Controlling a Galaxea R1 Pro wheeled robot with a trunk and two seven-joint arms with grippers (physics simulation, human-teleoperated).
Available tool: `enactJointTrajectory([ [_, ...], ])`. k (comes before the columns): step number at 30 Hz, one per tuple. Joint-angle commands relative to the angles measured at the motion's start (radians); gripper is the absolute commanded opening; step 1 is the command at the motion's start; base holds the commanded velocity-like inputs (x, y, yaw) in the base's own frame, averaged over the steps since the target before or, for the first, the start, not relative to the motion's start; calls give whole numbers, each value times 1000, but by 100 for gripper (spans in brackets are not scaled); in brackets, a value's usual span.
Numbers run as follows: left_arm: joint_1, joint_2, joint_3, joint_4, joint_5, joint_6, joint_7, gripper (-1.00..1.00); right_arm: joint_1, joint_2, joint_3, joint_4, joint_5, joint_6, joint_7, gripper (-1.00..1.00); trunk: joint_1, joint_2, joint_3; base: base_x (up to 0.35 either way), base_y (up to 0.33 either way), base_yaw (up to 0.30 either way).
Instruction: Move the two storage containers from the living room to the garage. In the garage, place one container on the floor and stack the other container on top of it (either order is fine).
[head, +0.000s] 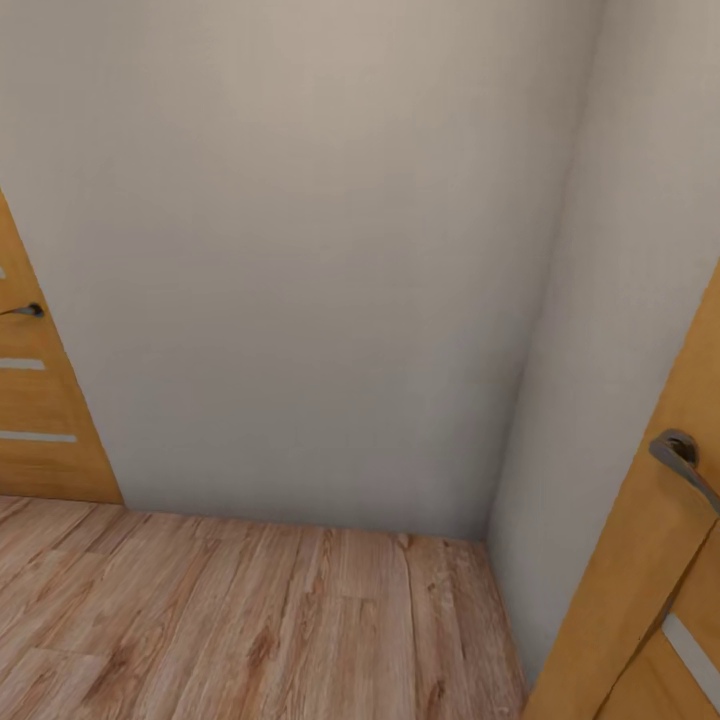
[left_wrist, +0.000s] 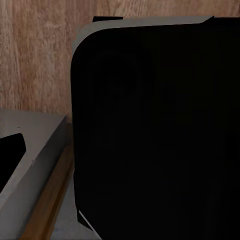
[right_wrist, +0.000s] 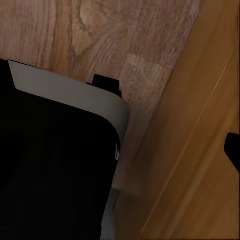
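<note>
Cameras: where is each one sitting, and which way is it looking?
Head view: up on the robot's head, looking forward and down at a white wall, a wooden floor and two orange doors.
Left wrist view: on the left arm, looking down at the floor past a big black robot part.
Right wrist view: on the right arm, looking down at the floor, a black robot part and a door.
Shared: all three show the wooden floor.

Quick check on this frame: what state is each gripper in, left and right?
Left gripper: cannot be told; its wrist view faces a black body over the wood-plank floor.
Right gripper: cannot be told.
</note>
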Motion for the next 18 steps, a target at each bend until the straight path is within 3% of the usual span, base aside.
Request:
enactJointTrajectory([
  [1, 0, 0, 1, 0, 1, -2, 0, 100, -1, 1, 8, 3, -8, -4, 0, 100, 1, 0, -1, 311, 0, 0],
  [18, 0, 0, 1, 0, 1, -2, 0, 100, -1, 1, 8, 3, -9, -4, 0, 100, 1, 0, -1, 311, 0, 0],
])
